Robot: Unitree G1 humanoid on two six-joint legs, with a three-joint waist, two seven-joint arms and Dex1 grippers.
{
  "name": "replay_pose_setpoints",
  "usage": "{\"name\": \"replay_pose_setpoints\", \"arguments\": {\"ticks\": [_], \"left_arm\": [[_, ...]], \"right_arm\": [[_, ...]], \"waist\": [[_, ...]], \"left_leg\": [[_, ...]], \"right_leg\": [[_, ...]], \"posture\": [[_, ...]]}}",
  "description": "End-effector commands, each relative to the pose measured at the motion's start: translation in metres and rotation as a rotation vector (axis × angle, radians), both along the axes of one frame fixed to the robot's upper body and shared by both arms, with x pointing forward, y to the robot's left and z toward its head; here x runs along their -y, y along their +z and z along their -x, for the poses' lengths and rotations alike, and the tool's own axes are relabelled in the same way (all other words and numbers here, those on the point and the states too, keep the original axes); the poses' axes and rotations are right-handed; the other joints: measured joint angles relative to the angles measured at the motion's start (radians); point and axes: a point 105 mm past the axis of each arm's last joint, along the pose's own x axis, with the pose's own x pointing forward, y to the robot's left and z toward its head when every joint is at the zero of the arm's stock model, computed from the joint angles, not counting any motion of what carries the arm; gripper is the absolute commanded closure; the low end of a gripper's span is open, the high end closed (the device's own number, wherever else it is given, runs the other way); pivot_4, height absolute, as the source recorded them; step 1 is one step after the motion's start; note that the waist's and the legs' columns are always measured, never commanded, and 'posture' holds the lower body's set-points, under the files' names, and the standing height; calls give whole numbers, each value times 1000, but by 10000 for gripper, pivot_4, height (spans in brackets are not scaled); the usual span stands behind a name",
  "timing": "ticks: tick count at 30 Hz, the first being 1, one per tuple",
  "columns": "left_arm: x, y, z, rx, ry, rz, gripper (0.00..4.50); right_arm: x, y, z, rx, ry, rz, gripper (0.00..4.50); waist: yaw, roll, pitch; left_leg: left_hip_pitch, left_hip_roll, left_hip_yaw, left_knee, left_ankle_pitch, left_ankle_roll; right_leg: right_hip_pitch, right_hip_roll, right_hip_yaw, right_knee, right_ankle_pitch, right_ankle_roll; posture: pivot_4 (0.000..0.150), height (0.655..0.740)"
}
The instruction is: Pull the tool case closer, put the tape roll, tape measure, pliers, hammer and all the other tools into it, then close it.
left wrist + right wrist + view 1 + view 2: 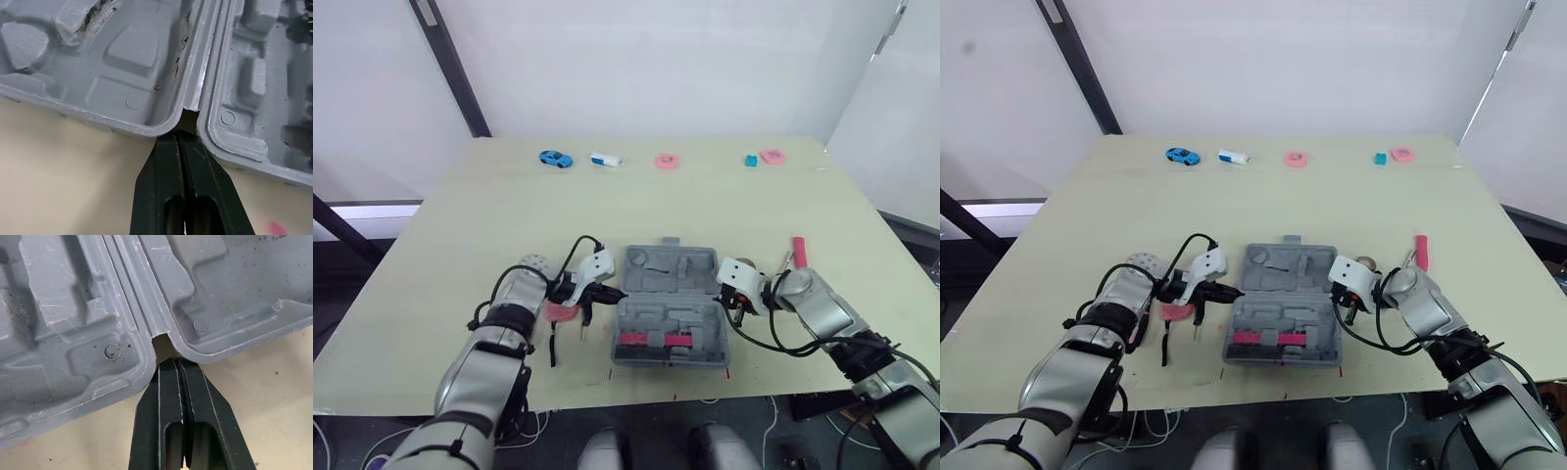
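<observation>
Left eye view, table [460,225]: pale tabletop carrying everything; its middle stretch between the case and the far row is bare.
Tool case [671,274]: grey, lying open and flat near the front edge, between the two arms. The half with the carrying handle is the farther one.
Case contents: the near half holds pink-handled pieces [651,340] in its front recess. The other moulded recesses in both halves hold nothing.
Left gripper [180,134]: fingers pressed together with nothing between them. The tips sit in the notch where the two halves hinge, on the case's left side.
Right gripper [177,363]: fingers likewise closed on nothing. The tips are at the hinge notch on the case's right side.
Red-handled tool [797,250]: on the table to the right of the case, beyond the right arm, apart from both.
Pink-red object [563,312]: just left of the case, partly under the left gripper; I cannot tell what it is.
Far row, well apart from the case: blue toy car [555,158], white-and-blue block [605,159], pink ring [667,162], small teal piece [750,160], pink round piece [771,156].
</observation>
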Motion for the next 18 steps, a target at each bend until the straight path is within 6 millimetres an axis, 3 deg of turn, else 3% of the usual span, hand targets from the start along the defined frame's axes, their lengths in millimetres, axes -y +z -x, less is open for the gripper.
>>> {"name": "replay_pose_setpoints", "arguments": {"ticks": [1,18], "left_arm": [[13,6,8,14,-17,51,44266],[-1,-6,36,0,78,43,44266]], "right_arm": [[-24,10,2,35,103,-34,45000],[-30,4,19,-5,116,-62,45000]], "waist": [[1,0,0],[3,0,0]], "left_leg": [[0,0,0,0,0,0],[1,0,1,0,0,0]], "right_leg": [[0,0,0,0,0,0],[0,0,0,1,0,0]], "posture": [[1500,7400],[1500,7400]]}}
